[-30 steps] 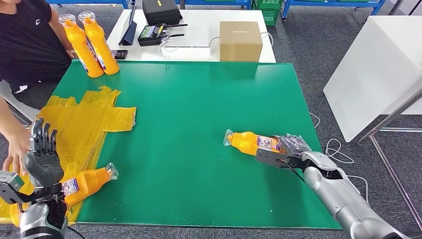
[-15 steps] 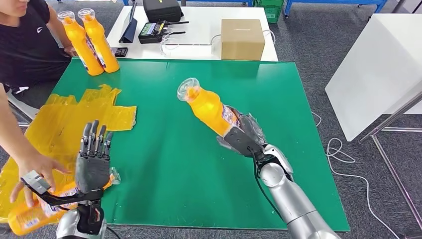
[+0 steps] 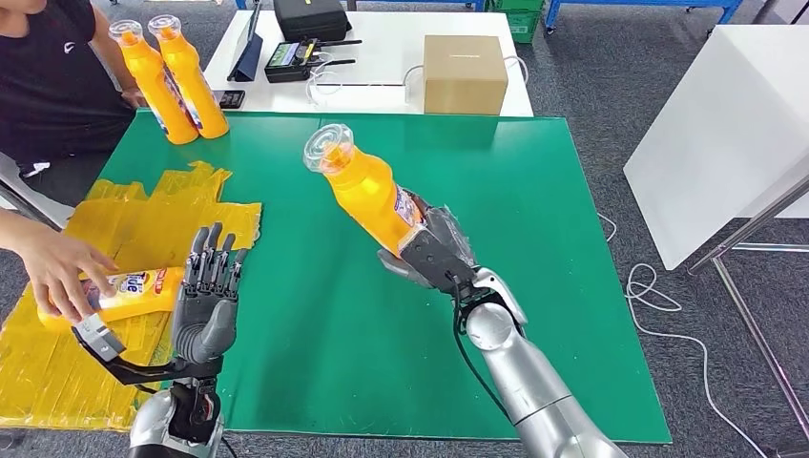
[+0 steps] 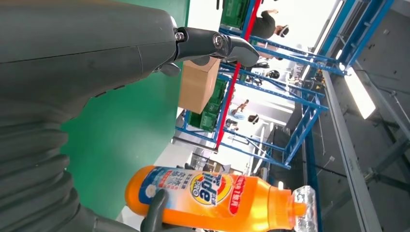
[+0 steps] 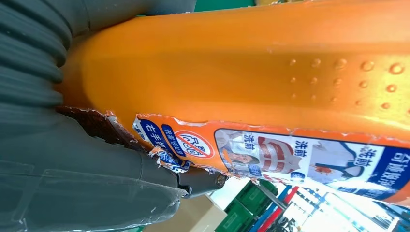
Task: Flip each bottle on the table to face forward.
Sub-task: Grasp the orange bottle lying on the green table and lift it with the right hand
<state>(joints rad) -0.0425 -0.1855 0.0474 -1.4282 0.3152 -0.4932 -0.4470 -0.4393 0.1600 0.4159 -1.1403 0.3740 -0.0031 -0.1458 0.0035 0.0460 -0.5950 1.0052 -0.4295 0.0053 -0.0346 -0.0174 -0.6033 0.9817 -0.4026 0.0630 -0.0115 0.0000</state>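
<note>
Over the middle of the green table, the robot's right hand has its fingers wrapped around the lower body of an orange bottle, holding it up off the surface and tilted, clear cap pointing up and toward the far left. Up close from the right wrist you can see the bottle's torn blue-and-white label right next to the thumb.

On the near left, the left hand is raised with fingers spread wide and straight, gripping nothing. Just beside it a person's hand holds a second orange bottle lying on its side above the yellow plastic sheet, label showing.

Two more orange bottles stand upright together at the far left corner of the table. Past the far edge sits a white table with a cardboard box on it.
</note>
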